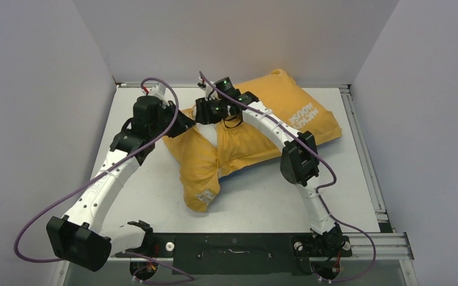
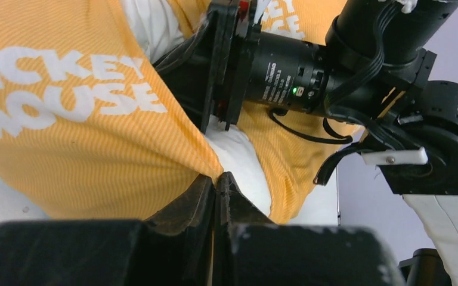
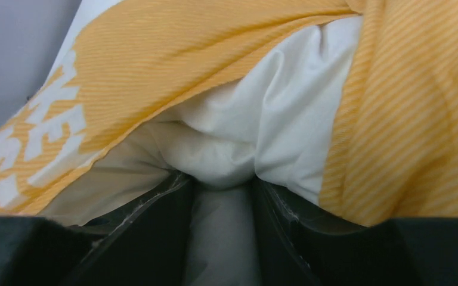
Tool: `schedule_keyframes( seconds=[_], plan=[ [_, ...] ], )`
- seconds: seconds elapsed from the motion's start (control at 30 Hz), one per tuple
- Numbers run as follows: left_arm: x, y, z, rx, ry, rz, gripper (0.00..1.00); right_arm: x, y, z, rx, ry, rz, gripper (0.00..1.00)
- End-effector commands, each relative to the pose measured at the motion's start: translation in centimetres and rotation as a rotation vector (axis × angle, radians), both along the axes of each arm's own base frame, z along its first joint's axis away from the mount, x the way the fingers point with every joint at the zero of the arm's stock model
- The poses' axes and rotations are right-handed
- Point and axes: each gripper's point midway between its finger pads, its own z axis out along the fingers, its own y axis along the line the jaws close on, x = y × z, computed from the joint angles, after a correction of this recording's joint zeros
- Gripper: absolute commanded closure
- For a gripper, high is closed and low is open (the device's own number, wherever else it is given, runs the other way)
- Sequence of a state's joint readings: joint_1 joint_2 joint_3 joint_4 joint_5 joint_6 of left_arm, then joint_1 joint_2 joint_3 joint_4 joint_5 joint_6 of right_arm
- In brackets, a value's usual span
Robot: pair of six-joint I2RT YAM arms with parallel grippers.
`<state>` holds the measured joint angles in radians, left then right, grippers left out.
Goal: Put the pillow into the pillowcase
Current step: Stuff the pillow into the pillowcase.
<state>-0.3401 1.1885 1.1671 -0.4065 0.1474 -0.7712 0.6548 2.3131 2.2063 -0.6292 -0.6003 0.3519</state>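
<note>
My left hand [image 2: 219,186] is pressed together. It pinches the edge of the pillowcase [image 2: 83,149] right at its opening. The orange-yellow cloth comes to a point between my fingertips. In that hand's camera, the white "Mickey Mouse" letters are off to the left. The pillow [image 2: 241,158] peeks out white just beside the pinched edge, to the right of my fingertips.

My right hand [image 3: 222,187] is at the same opening. It comes in from the other side, near my left hand. Its two fingers [image 3: 155,223] are a little apart. A soft lump of the pillow [image 3: 244,131] sits between them and touches both. I cannot tell if they squeeze it or only rest on it. The pillowcase [image 3: 405,119] lies over the pillow on both sides, so the white part shows as a gap in the orange-yellow cloth.

From above, the pillowcase [image 1: 286,116] lies on the tabletop [image 1: 262,199]. It reaches from the middle out to the far right. The far part looks plump and full. The part near my hands bends down toward me and is wrinkled. A small bit of the pillow [image 1: 219,136] shows at the bend. It is just below my right hand [image 1: 206,113] and to the right of my left hand [image 1: 182,124].
</note>
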Motion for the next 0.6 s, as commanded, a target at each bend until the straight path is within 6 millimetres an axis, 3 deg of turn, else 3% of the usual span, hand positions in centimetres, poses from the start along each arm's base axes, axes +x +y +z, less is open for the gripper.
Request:
schedule_keyframes(
  seconds=[0.0,0.1,0.13,0.2,0.3,0.43,0.57],
  plan=[
    [1.2,-1.1,19.2,-0.225,-0.518,-0.017,1.00,-10.4,-2.9,-9.3,-0.310,0.294,0.183,0.57],
    [1.7,-1.9,18.5,-0.134,-0.496,-0.060,1.00,-10.3,-2.6,-6.4,-0.225,0.281,0.198,0.51],
    [1.8,-1.7,18.1,-0.103,-0.481,-0.054,0.97,-9.8,-2.4,-4.5,-0.176,0.257,0.192,0.47],
    [2.1,-0.7,17.3,-0.038,-0.458,-0.019,0.59,-8.6,-2.4,-1.0,-0.077,0.226,0.174,0.36],
    [2.3,1.0,15.1,0.043,-0.372,0.048,0.22,-7.5,-2.6,5.2,0.148,0.220,0.153,0.18],
    [3.1,2.1,11.0,0.107,-0.193,0.075,0.18,-5.5,-4.1,12.1,0.374,0.135,0.106,0.07],
    [3.5,2.0,6.3,0.162,0.031,0.071,0.22,-4.7,-5.7,15.3,0.393,0.038,0.051,0.03]
  ],
)
